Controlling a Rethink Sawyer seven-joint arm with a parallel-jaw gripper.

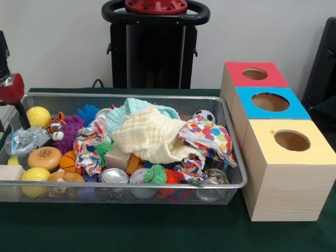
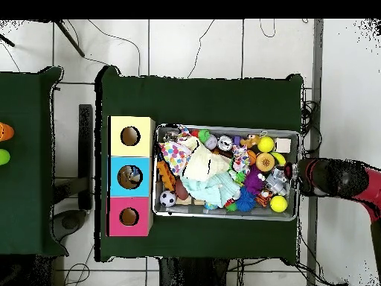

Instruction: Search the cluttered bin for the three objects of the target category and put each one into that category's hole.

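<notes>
A wire mesh bin (image 1: 131, 185) (image 2: 223, 216) is packed with toys and cloths. A cream cloth (image 1: 149, 137) and a polka-dot cloth (image 1: 210, 137) cover the middle. Yellow balls (image 1: 38, 116) (image 1: 35, 175), a toy burger (image 1: 44, 157), a small basketball (image 1: 68, 161), a soccer ball (image 1: 205, 116), a metal can (image 1: 114, 176) and spiky balls (image 1: 155, 175) show around them. Beside the bin stand the red box (image 1: 236, 79), blue box (image 1: 247, 107) and yellow box (image 1: 315, 152), each with a round hole on top. My gripper (image 1: 11, 89) (image 2: 309, 177) hangs over the bin's end, away from the boxes.
The overhead view shows something inside the blue box's hole (image 2: 130, 176). A wooden block (image 1: 10, 172) sits in the bin's near corner, by crumpled clear plastic (image 1: 22, 140). A second green table (image 2: 22, 171) with an orange and a green object lies beyond the boxes.
</notes>
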